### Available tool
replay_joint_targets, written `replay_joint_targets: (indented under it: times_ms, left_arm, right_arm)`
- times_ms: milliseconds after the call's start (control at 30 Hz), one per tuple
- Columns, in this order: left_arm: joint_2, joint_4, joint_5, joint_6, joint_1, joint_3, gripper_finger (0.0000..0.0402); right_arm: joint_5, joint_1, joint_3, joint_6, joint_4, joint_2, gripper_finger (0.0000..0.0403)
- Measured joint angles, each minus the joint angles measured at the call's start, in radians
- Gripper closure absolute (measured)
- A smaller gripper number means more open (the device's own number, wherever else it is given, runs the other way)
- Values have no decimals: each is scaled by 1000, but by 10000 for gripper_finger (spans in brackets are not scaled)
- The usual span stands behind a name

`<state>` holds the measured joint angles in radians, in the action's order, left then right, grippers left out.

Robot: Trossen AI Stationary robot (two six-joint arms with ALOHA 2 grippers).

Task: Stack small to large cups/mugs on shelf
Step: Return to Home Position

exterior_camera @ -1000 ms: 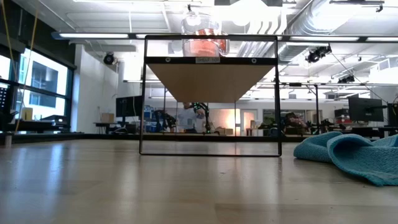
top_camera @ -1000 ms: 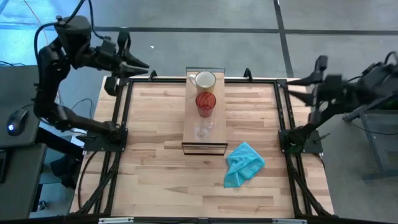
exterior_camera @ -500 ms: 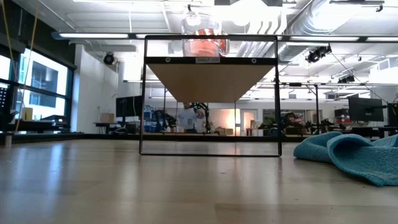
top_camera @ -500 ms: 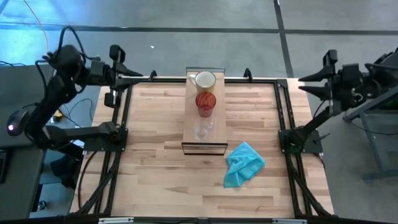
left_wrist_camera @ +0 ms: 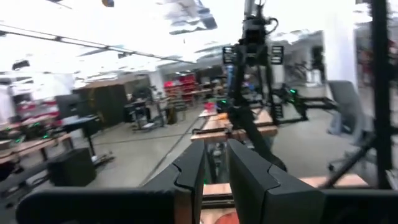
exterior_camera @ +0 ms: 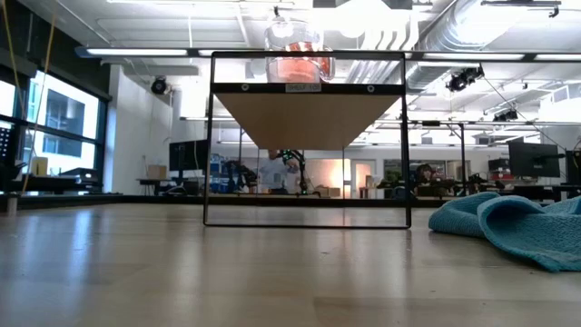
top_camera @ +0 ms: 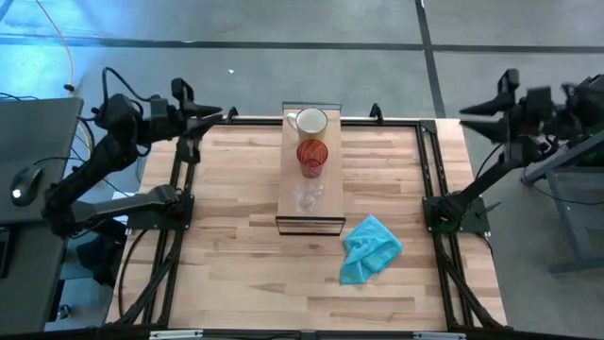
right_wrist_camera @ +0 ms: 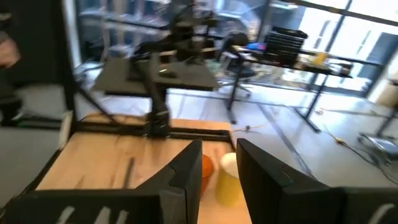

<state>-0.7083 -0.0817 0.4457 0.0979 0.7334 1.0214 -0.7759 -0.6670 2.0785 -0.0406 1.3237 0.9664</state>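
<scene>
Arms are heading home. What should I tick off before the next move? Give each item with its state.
1. On the shelf: the glass, red cup and mug stand in one row, not nested: ok.
2. Order small to large, with the glass at the near end and the mug at the far end: ok.
3. Upright: red cup and mug ok; glass too faint, cannot tell.
4. Away from the shelf: the left gripper is at the table's far left corner: ok.
5. Away from the shelf: the right gripper is beyond the far right corner: ok.
6. Both arms are clear of the cloth: ok.
</scene>
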Motion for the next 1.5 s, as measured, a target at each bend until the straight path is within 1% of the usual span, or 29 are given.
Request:
replay_joint_targets:
  times_ms: [67, 200, 267, 367, 567, 667, 733, 833, 900, 967, 1100, 1200, 1333, 1500]
  left_arm:
    - [11, 57, -51, -30, -1, -39, 346]
    - [35, 186, -184, -92, 0, -132, 346]
    - [35, 251, -223, -115, 0, -183, 346]
    - [24, 360, -254, -153, -1, -266, 346]
    - [-24, 585, -259, -241, -1, -409, 346]
    - [-55, 648, -257, -268, -18, -457, 346]
    - [-79, 688, -283, -262, -57, -482, 346]
    - [-114, 709, -357, -217, -121, -504, 346]
    - [-135, 725, -412, -187, -164, -509, 346]
    - [-157, 736, -456, -157, -208, -509, 346]
    - [-187, 738, -524, -109, -284, -509, 346]
    - [-195, 744, -549, -81, -326, -509, 346]
    - [-184, 744, -561, -52, -351, -509, 346]
    - [-146, 732, -528, -44, -348, -509, 346]
  right_arm:
    - [-40, 0, 0, 22, 7, -17, 311]
    - [-112, 0, 0, 72, 64, -26, 311]
    - [-153, 0, 0, 100, 109, -27, 311]
    - [-192, 0, 0, 154, 172, -31, 311]
    - [-199, -15, -3, 242, 224, -55, 311]
    - [-202, -17, -61, 241, 215, -83, 311]
    - [-217, -17, -122, 231, 199, -116, 311]
    - [-231, -17, -230, 210, 129, -182, 311]
    - [-224, -17, -306, 188, 50, -233, 311]
    - [-197, -17, -386, 152, -42, -287, 311]
    - [-101, -17, -565, 38, -268, -379, 311]
    - [-40, -17, -688, -50, -410, -428, 311]
    - [-9, -17, -825, -125, -565, -469, 311]
    - [60, -17, -966, -172, -717, -491, 311]
